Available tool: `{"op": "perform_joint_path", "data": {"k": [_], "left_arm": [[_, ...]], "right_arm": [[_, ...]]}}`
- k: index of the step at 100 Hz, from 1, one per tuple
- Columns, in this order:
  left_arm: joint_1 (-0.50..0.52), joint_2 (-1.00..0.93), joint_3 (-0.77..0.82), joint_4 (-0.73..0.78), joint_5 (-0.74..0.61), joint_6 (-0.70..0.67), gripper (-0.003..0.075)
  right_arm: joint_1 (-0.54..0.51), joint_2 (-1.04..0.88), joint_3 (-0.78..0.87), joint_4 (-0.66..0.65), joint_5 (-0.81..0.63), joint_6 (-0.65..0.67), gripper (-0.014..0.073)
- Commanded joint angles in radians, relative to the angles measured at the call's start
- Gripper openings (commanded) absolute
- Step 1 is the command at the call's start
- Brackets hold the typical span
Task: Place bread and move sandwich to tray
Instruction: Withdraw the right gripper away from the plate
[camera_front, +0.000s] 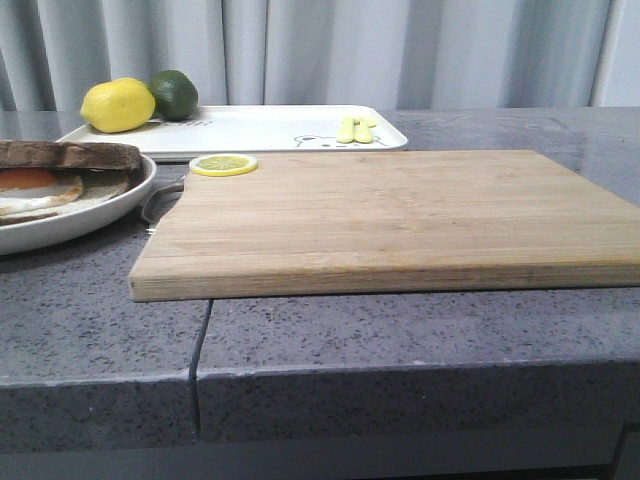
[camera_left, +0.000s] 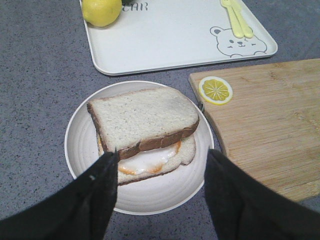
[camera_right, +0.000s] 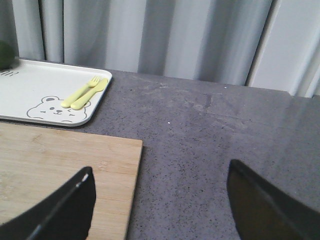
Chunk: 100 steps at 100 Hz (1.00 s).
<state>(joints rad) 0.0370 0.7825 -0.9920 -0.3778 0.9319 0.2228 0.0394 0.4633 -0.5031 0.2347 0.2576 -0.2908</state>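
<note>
Grey curtains hang behind a speckled grey stone counter, and I am working over it from both wrist cameras. On my left the sandwich sits in its round white plate, the bread already laid over the fried egg, so I judge the stacking done and the carry to the tray what remains. My left gripper hangs above the plate with its jaws part open on either side of the sandwich, touching nothing, placed as I would want for a grasp. My right gripper is likewise released, moving over the wooden board's edge and bare counter. The tray lies behind the board, holding a lemon, an avocado and yellow cutlery; a lemon slice rests on the board's corner. From the front neither arm shows, and the plate is cut off at the frame edge.
</note>
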Motion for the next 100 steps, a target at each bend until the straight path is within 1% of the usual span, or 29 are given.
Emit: {"op": "perform_joint_path", "data": {"k": [1,15,100], "left_arm": [[0.002,0.004,-0.034,-0.023,-0.055,0.001,0.0368],[0.002,0.004,-0.034,-0.023,-0.055,0.001,0.0368],[0.002,0.004,-0.034,-0.025,-0.055,0.001,0.0368]], "right_arm": [[-0.008,-0.057,0.005,-0.006,-0.091,0.006,0.0549],[-0.008,-0.096,0.018,-0.006,-0.088,0.006,0.0549],[-0.008,-0.096,0.018,-0.006,-0.092,0.006,0.0549]]}}
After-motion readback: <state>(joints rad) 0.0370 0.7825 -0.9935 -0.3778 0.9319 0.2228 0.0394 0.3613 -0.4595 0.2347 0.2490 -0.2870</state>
